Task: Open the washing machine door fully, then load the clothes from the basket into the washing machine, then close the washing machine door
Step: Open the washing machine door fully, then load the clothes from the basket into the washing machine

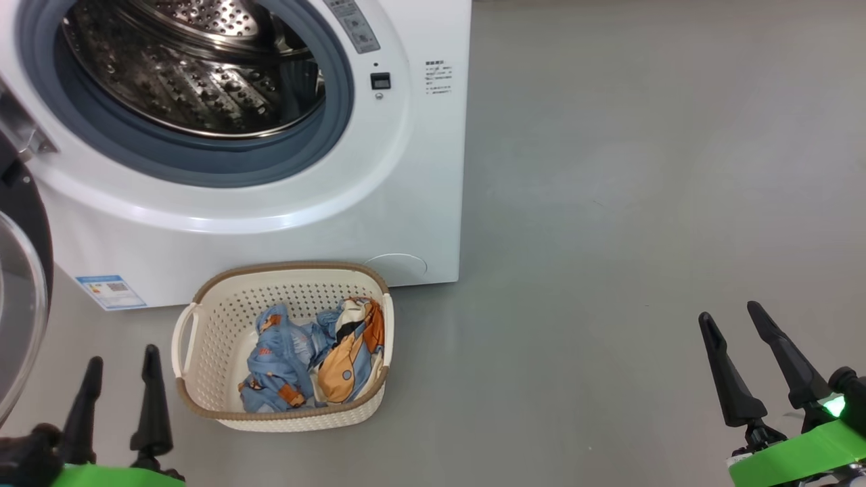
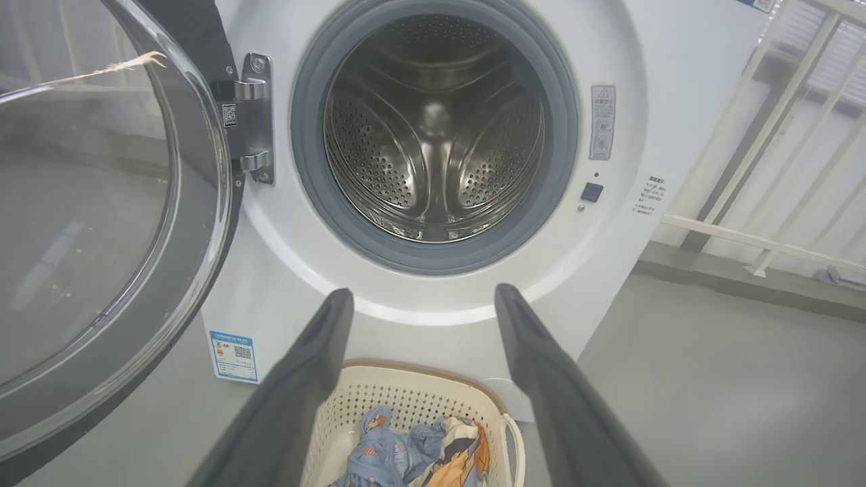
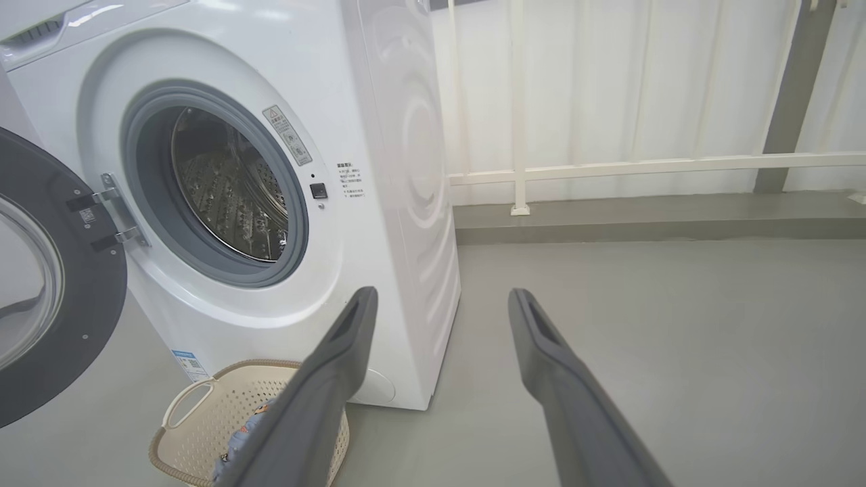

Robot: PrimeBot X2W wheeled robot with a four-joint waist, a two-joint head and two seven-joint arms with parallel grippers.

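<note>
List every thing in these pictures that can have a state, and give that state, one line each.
door: open wide, hinged on the washer's left side
washer: drum empty
basket: upright on the floor in front of the washer, holding the clothes
clothes: crumpled together in the basket
left claw: open, holding nothing
right claw: open, holding nothing

Head view downward, wrist views facing washing machine [image 2: 284, 270]
</note>
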